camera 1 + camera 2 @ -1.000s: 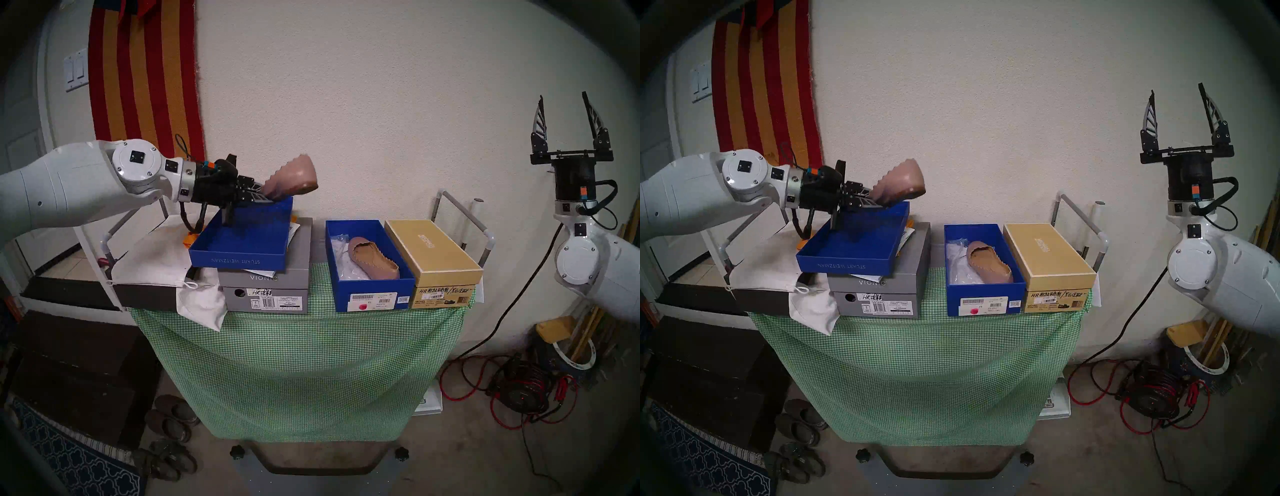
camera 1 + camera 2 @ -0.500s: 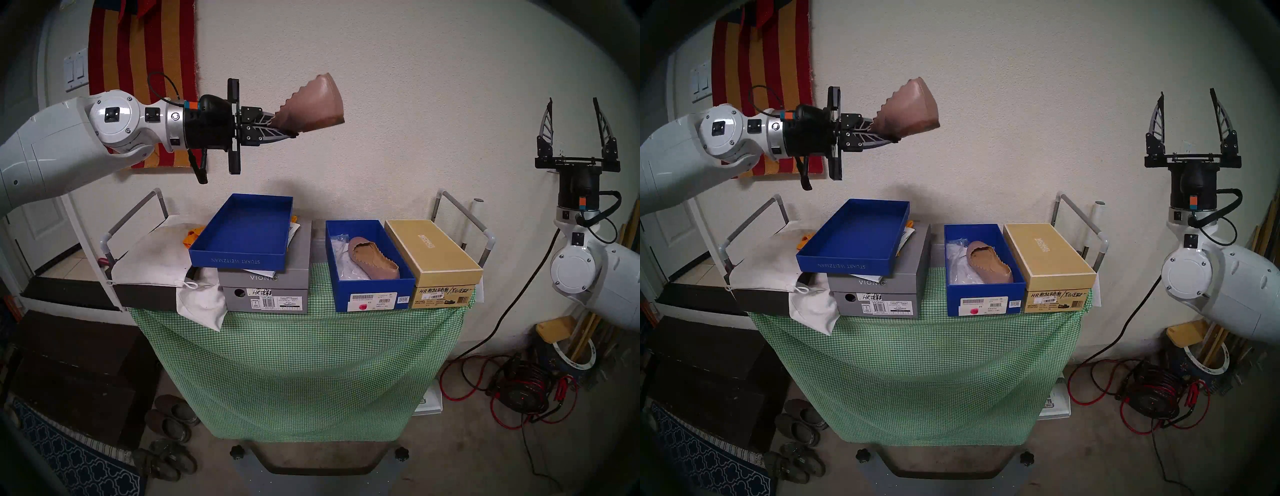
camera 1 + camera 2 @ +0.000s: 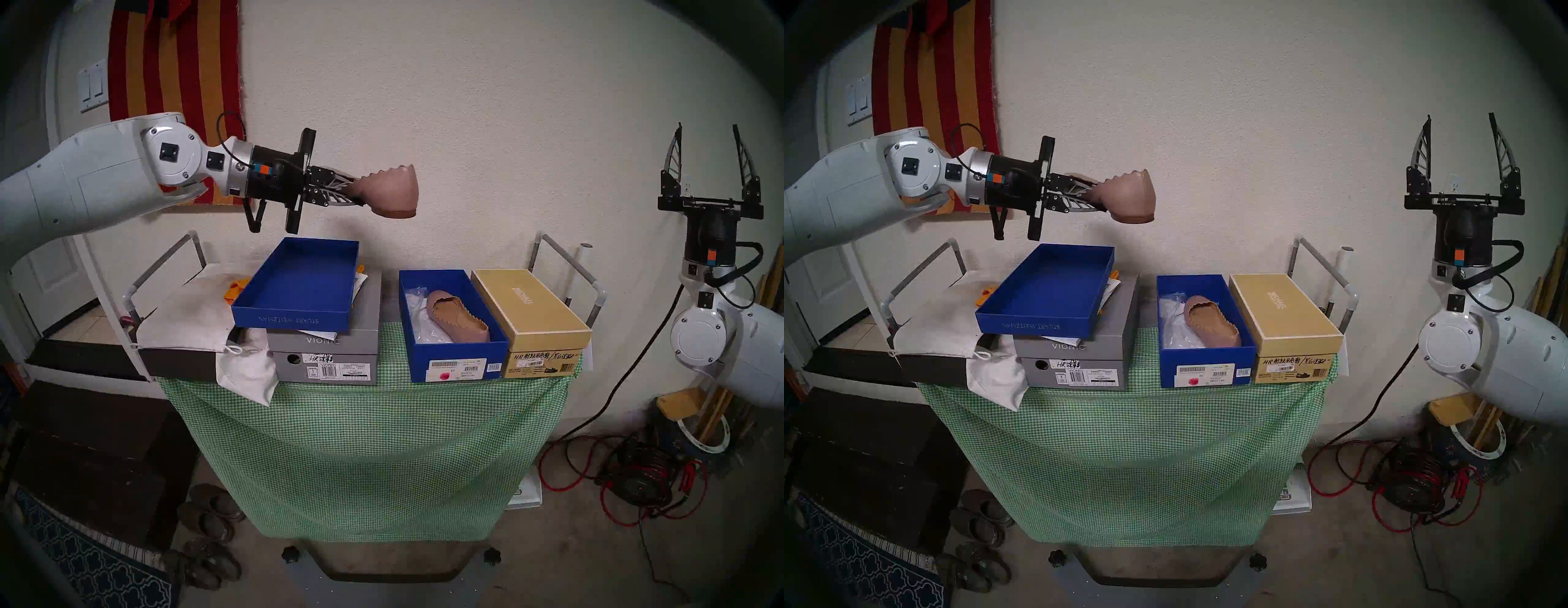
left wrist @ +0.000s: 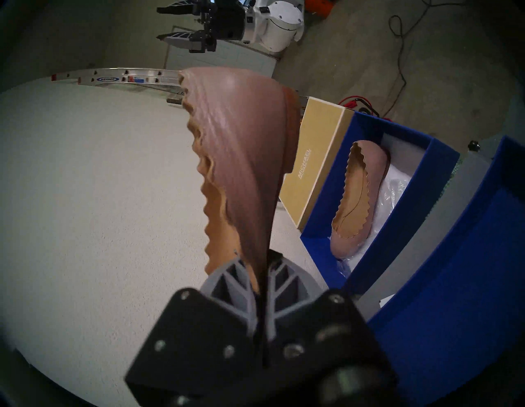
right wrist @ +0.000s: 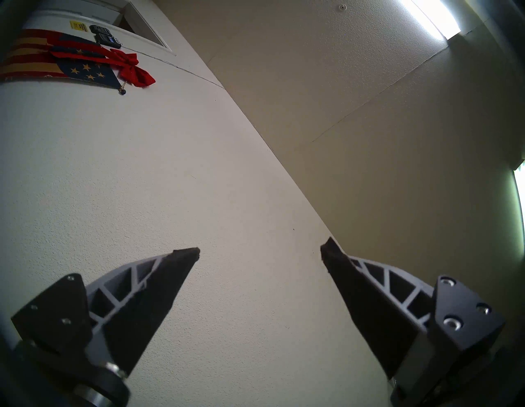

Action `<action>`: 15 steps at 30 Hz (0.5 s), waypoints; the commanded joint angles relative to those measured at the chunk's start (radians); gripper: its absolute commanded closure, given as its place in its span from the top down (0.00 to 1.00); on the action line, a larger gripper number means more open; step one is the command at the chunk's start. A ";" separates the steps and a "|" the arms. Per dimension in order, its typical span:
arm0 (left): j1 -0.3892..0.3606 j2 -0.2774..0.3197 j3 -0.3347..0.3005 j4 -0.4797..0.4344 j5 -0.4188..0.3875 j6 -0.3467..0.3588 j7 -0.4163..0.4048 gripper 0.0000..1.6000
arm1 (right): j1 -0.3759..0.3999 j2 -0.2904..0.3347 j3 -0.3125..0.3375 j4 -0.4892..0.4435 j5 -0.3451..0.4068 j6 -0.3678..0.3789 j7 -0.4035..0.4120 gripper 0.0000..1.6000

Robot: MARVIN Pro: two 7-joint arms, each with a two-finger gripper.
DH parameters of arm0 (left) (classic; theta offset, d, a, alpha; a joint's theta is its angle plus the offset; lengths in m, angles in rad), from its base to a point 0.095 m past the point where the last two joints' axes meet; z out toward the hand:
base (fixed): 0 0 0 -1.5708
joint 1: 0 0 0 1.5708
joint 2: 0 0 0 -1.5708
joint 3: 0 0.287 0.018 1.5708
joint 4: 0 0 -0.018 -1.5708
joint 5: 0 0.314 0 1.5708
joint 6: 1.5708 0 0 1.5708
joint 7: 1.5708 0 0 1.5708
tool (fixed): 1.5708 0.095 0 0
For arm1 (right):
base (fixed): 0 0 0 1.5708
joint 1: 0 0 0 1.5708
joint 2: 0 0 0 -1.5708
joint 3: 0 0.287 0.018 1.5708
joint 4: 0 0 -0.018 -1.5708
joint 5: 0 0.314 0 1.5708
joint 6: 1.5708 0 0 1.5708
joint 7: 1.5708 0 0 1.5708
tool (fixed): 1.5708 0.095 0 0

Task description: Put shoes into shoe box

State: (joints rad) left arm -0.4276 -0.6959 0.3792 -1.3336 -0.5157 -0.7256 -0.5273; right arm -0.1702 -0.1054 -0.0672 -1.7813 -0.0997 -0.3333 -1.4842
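Halfway there by the look of it. One pink flat (image 3: 456,316) is already lying in the blue shoe box (image 3: 460,361), which sits at the front edge of the counter (image 3: 365,407), toward its right end, squeezed against the tan MICHAEL box (image 3: 530,310) at the right corner.

The second flat (image 3: 392,195) is up in the air, pinched at the side by the left end effector (image 3: 345,193), fingers clamped tight on the leather with the heel sticking out toward the right. It hangs above the shallow blue lid tray (image 3: 297,293) stacked on the grey VIONIC box (image 3: 324,361), so left of the shoe box and well above it.

The right end effector (image 3: 706,148) is parked off the counter's right edge, pointing up, fingers spread wide, holding nothing.

What's left, I'd guess: carry the shoe right over the box, lower it into the free strip beside the first flat, let go. That gap looks tight, so the angle will matter.
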 commanded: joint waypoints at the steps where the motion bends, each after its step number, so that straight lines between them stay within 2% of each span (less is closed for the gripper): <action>1: -0.037 -0.109 -0.044 0.032 0.047 0.002 -0.068 0.00 | -0.002 0.003 0.005 0.001 0.002 0.006 0.001 1.00; 9: -0.022 -0.203 -0.047 0.087 0.078 -0.008 -0.186 0.00 | -0.009 0.003 0.012 -0.001 -0.001 0.013 0.001 1.00; 15: -0.011 -0.285 -0.023 0.168 0.080 -0.009 -0.291 0.00 | -0.014 0.003 0.017 -0.002 0.000 0.017 0.001 1.00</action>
State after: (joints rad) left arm -0.4477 -0.8703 0.3429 -1.2416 -0.4343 -0.7362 -0.7328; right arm -0.1837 -0.1028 -0.0559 -1.7846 -0.1055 -0.3171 -1.4843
